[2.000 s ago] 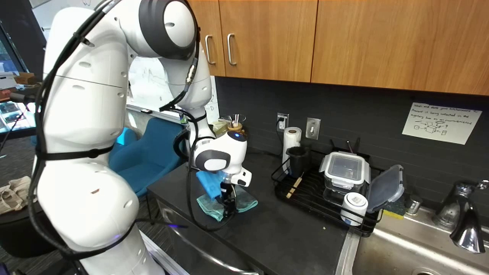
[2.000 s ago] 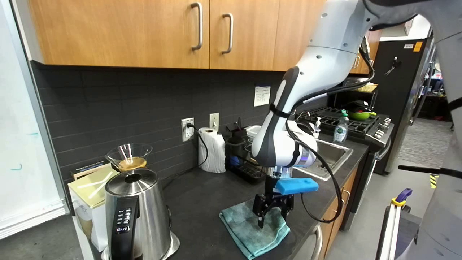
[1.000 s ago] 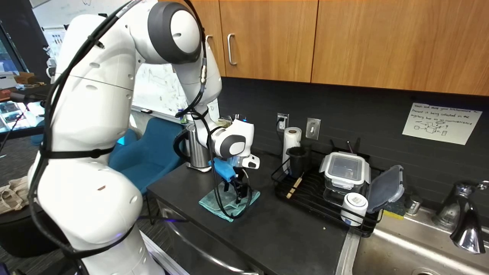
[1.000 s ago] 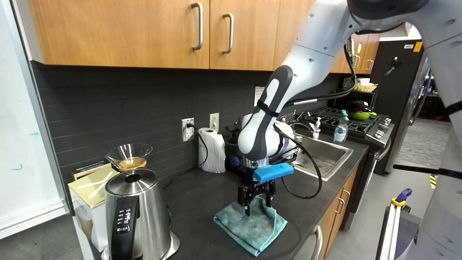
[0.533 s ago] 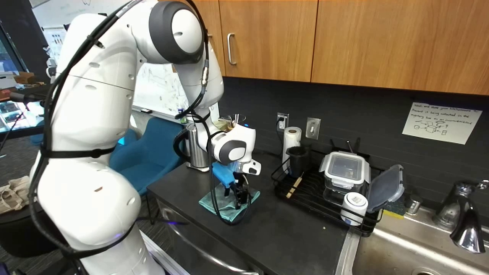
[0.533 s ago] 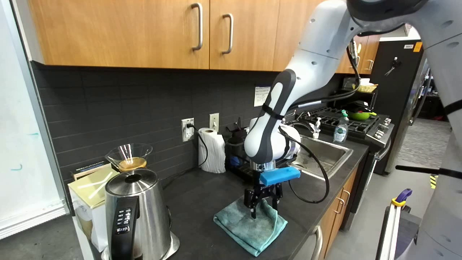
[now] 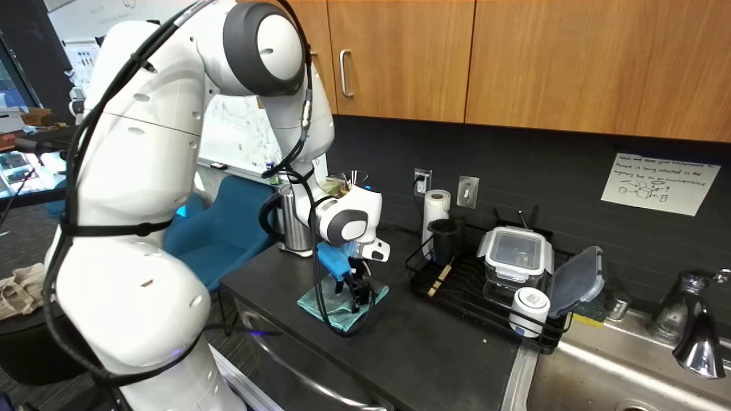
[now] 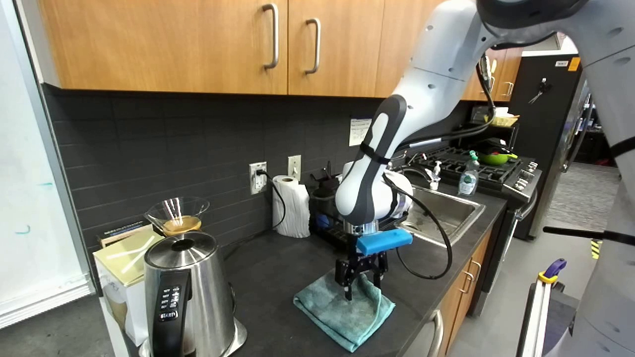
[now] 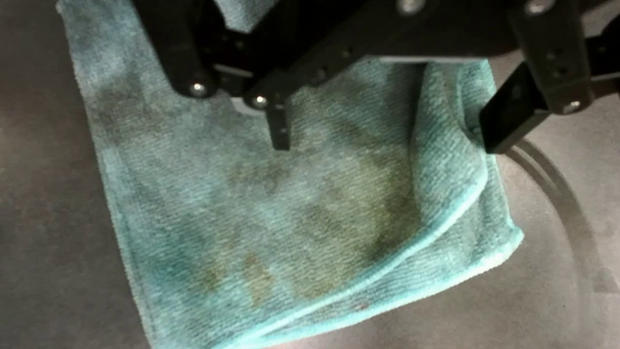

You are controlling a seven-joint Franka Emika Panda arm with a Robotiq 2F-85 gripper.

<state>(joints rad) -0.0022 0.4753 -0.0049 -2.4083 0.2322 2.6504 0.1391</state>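
Observation:
A teal cloth lies folded on the dark counter, with brownish stains visible in the wrist view. Over it stands my gripper, pointing down with its jaws wide apart. In the wrist view the gripper has one fingertip over the middle of the cloth and the other at its right edge. A raised fold of cloth runs between the fingers, not pinched. Whether the fingertips touch the cloth cannot be told. A blue block is fixed on the gripper's side. In an exterior view a hanging cable partly hides the gripper.
A steel kettle and a box stand at the counter's end. Along the wall are a paper towel roll and a black dish rack with containers. Beyond it lies the sink. The arm's cable loops beside the gripper.
Over two seconds the gripper shifted a little sideways. The cloth slid a little and its fold now stands up. During the last half second almost nothing moved.

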